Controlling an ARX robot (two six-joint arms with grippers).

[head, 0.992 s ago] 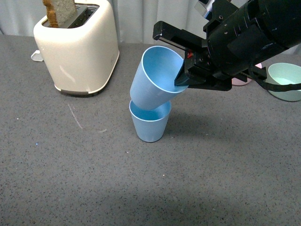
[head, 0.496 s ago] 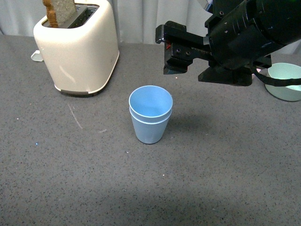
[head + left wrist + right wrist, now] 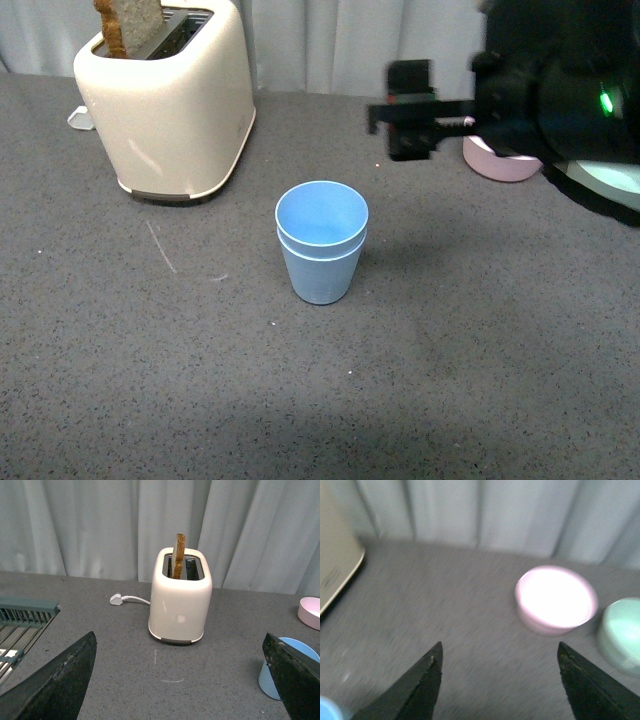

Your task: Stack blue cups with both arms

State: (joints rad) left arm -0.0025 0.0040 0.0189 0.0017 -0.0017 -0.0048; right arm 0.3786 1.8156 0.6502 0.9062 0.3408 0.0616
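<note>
Two blue cups (image 3: 321, 242) now sit nested upright mid-worktop (image 3: 150, 380), where a second ago one hung tilted in our right end effector (image 3: 410, 124). That end effector, now empty and spread, has withdrawn toward two o'clock, apparently clear. Stacking looks done. Left end effector (image 3: 175, 680) open.

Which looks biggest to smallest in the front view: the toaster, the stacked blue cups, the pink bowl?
1. The toaster, clearly the largest.
2. The stacked blue cups.
3. The pink bowl, though the right arm hides part of it and it sits farther back, so its rank below the cups is unsure.
</note>
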